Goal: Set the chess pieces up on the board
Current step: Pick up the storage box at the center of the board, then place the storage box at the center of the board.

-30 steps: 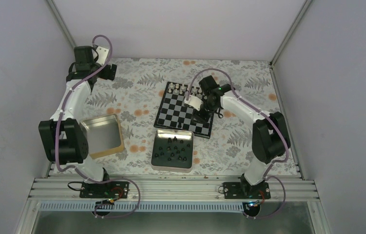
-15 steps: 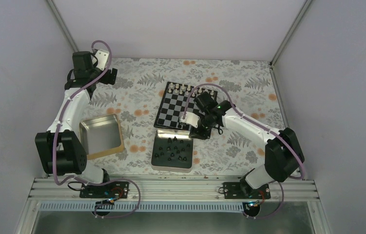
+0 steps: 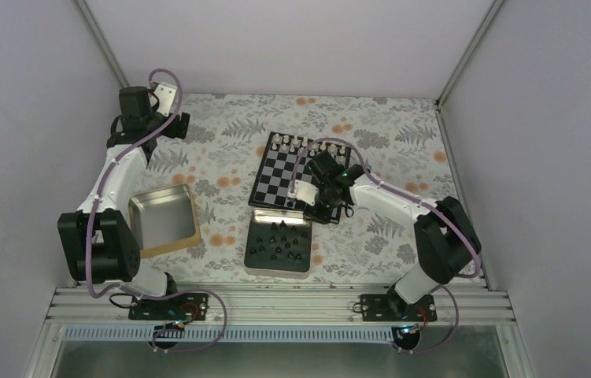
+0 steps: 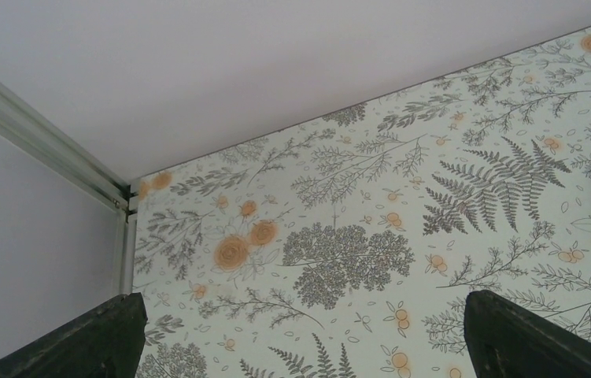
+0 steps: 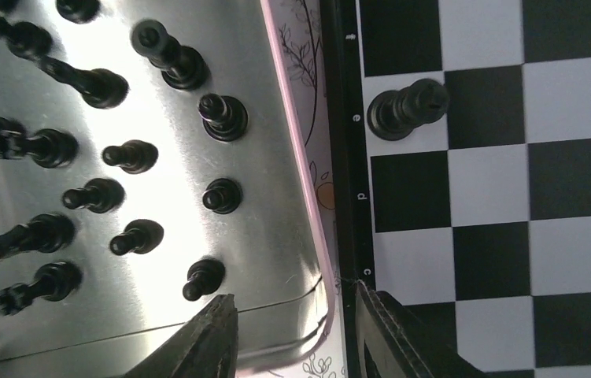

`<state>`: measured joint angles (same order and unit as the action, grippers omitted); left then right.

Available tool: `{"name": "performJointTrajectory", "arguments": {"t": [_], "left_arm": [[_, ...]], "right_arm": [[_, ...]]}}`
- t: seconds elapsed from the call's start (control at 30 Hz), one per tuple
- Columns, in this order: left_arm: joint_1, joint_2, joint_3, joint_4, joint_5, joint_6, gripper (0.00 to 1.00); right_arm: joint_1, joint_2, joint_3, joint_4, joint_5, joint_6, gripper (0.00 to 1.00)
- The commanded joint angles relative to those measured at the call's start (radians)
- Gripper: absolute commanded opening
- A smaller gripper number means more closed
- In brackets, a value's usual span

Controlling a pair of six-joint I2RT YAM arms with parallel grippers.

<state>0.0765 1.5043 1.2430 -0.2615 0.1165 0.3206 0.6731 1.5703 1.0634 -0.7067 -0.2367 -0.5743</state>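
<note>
- Reading small pale letters [image 5: 360, 195] e, d and c along the black border of the board [image 5: 489, 181], plus one more mark above the e, too blurred to name.
- Finding the right claw [image 5: 292, 307] over the strip of table between the silver tin [image 5: 268, 157] and the board's near edge, fingers spread and pinching nothing.
- Spotting one black piece [image 5: 406, 110] on the pale square next to the e, clear of both fingers.
- Counting more than a dozen black chess pieces [image 5: 131, 156] inside the silver tin, close beside the claw's tin-side finger, a few cut off by the frame edge.
- Counting one board and two tins: the silver one just beside the board, the gold-rimmed tin [image 3: 164, 216] well apart on the flowered table [image 3: 221, 157].
- Noting a row of pale pieces [image 3: 292, 142] on the board's far edge, too small to count.
- Placing the left claw [image 4: 301, 315] at the table's far left corner, fingers wide apart and holding nothing.
</note>
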Motion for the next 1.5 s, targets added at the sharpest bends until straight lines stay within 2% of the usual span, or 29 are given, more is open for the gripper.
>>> {"name": "performJointTrajectory", "arguments": {"t": [0.0, 0.2, 0.37, 0.7, 0.9, 1.23, 1.47], "left_arm": [[0.0, -0.007, -0.013, 0.041, 0.009, -0.013, 1.0], [0.0, 0.005, -0.017, 0.056, 0.013, -0.015, 1.0], [0.0, 0.014, -0.02, 0.063, 0.024, -0.015, 1.0], [0.0, 0.018, -0.024, 0.07, 0.033, -0.01, 1.0], [0.0, 0.022, -0.024, 0.072, 0.04, -0.016, 1.0], [0.0, 0.003, -0.011, 0.062, 0.038, -0.017, 1.0], [-0.001, 0.001, 0.001, 0.059, 0.035, -0.023, 1.0]], "right_arm": [[0.008, 0.048, 0.01, 0.031, 0.002, -0.018, 0.4], [0.007, 0.085, 0.012, 0.059, 0.01, -0.034, 0.38], [0.007, 0.128, 0.008, 0.078, 0.012, -0.046, 0.32], [0.007, 0.138, 0.014, 0.065, 0.005, -0.061, 0.05], [0.005, 0.102, 0.009, 0.017, -0.006, -0.047, 0.04], [-0.052, -0.089, 0.038, -0.066, 0.046, -0.024, 0.04], [-0.215, -0.209, 0.012, -0.101, 0.113, -0.057, 0.04]]}}
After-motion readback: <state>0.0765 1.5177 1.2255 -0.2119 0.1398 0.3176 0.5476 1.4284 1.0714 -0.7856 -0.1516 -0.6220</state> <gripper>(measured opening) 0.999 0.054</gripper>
